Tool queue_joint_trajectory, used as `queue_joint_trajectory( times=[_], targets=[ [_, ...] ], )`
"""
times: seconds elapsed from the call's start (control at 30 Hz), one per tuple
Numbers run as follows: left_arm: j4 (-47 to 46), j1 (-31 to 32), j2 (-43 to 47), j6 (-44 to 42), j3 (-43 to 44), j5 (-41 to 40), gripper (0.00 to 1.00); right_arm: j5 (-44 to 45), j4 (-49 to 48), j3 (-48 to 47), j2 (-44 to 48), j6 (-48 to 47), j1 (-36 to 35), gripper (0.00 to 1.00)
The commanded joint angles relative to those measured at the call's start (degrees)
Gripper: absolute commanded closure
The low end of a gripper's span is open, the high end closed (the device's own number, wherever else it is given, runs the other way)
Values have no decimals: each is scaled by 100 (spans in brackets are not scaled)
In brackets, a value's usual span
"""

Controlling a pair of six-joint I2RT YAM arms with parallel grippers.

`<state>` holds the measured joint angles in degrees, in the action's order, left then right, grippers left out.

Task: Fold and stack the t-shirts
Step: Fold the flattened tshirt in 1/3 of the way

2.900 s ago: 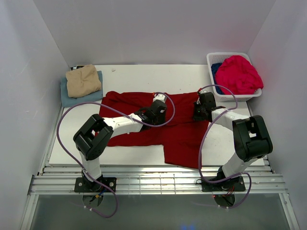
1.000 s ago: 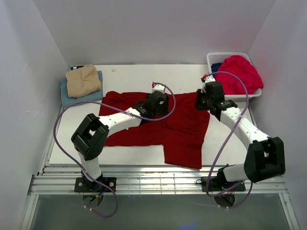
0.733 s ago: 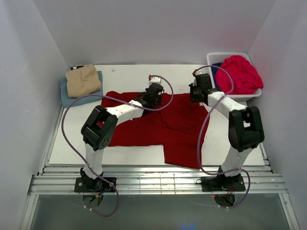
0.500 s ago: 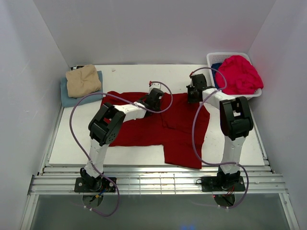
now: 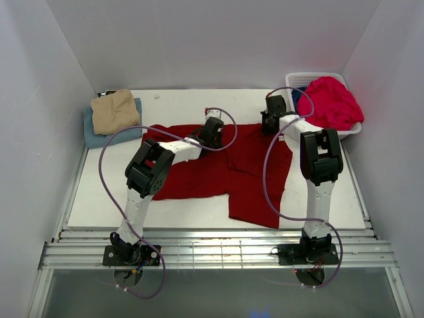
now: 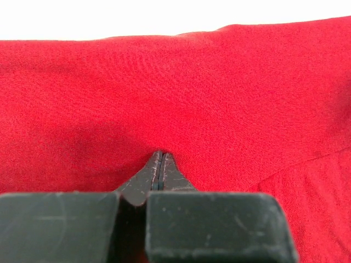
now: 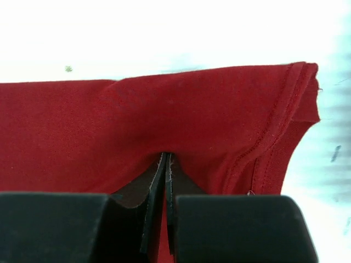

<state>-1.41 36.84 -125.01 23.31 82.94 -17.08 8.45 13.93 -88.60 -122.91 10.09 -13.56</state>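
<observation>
Both the left gripper and right gripper, we are noting, are clamping the upper edge of the dark red t-shirt, its body lying widthwise below them at frame centre.

Bright, soft and even from above in the overhead view, with only faint shadows. Blown out to flat white on the table in both wrist views. Slightly blurred on the near fingers.
</observation>
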Motion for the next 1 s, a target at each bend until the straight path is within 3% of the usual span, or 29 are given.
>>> queue_joint_trajectory(
  times=[0.0, 0.43, 0.57, 0.63, 0.73, 0.8, 0.9, 0.97],
  targets=[
    [238, -19, -243, 59, 161, 328, 100, 403, 786, -201, -391, -33, 231, 92],
    [185, -10, -683, 332, 610, 768, 100, 228, 1094, -369, -444, -103, 688, 92],
    [-613, 7, -87, 87, 50, 417, 100, -44, 998, -439, -182, -261, 697, 92],
    [-825, 8, 491, -45, -49, 31, 100, -429, 657, -343, 38, -349, 688, 85],
    [-1036, -1, 1326, -432, -216, -654, 81, -1105, 225, -54, 592, -402, 671, 77],
    [-1125, -98, 1750, -538, -479, -920, 52, -1379, -144, 88, 1040, -394, 636, 74],
    [-1142, -317, 2427, -512, -909, -1253, 22, -1881, -531, 404, 1532, -385, 574, 68],
    [-1142, -510, 2700, -538, -1129, -1517, 19, -2232, -681, 605, 1761, -315, 539, 63]
  ],
)
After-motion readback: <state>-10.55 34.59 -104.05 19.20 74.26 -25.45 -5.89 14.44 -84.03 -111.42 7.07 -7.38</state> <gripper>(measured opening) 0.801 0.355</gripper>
